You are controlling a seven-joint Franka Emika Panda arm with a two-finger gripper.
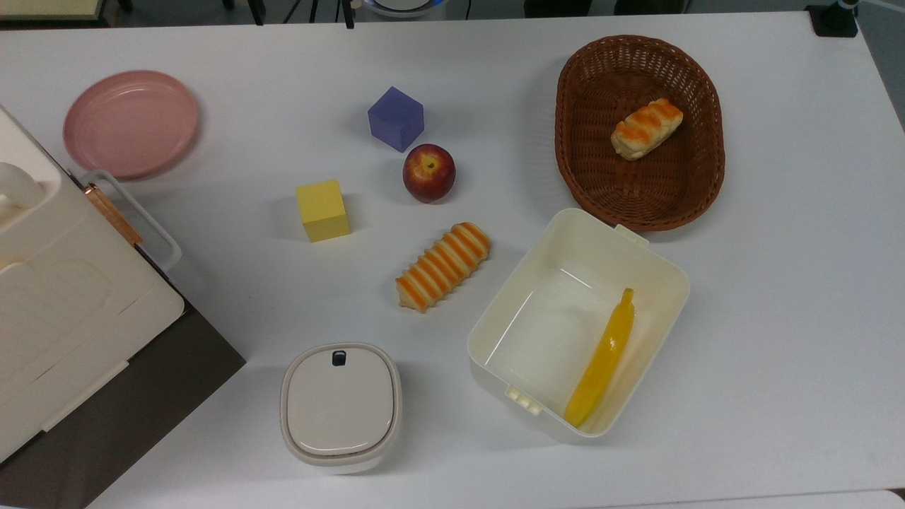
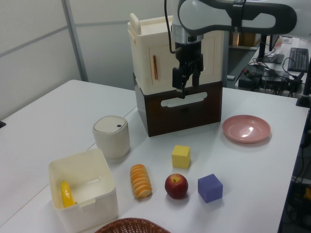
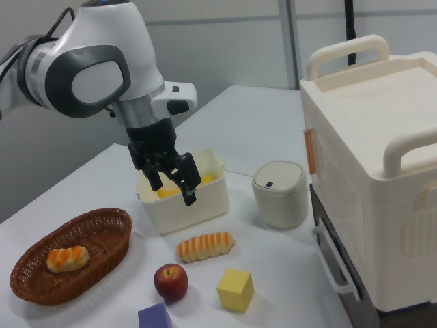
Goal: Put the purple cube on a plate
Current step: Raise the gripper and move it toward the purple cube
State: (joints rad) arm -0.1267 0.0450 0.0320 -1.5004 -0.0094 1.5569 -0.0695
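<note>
The purple cube (image 1: 396, 119) rests on the white table just behind the red apple (image 1: 429, 172); it is also seen as the purple cube (image 2: 210, 188) and the purple cube (image 3: 154, 316). The pink plate (image 1: 131, 122) lies bare at the top view's far left, and as the plate (image 2: 246, 128) beside the cream cabinet. My gripper (image 2: 183, 87) hangs high above the table, fingers pointing down, open and holding nothing. In the right view the gripper (image 3: 172, 193) hovers in front of the cream box, well above and apart from the cube.
A yellow cube (image 1: 323, 210), a striped bread (image 1: 443, 266), a wicker basket (image 1: 700, 191) holding a bread, an open cream box (image 1: 661, 268) with a banana, and a lidded canister (image 1: 341, 404) share the table. A tall cream cabinet (image 1: 63, 304) stands beside the plate.
</note>
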